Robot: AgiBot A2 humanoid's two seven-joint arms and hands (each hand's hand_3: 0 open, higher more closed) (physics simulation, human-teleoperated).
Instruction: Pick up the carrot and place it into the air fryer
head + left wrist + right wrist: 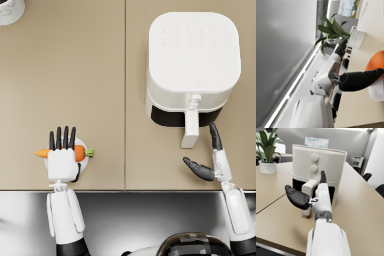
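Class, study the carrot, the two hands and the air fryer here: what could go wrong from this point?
1. The left hand lies over the carrot on a small white plate; a poor grip might roll it off.
2. The air fryer drawer looks shut, so the carrot has no way in yet.
3. The right hand is open beside the drawer handle, not gripping it; a pull could slip.

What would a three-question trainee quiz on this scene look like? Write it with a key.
1. True or false: the carrot is already inside the air fryer.
2. Which hand is over the carrot? A. left hand B. right hand
3. Fill in: the carrot lies on a small white ____.

Key: 1 false; 2 A; 3 plate.
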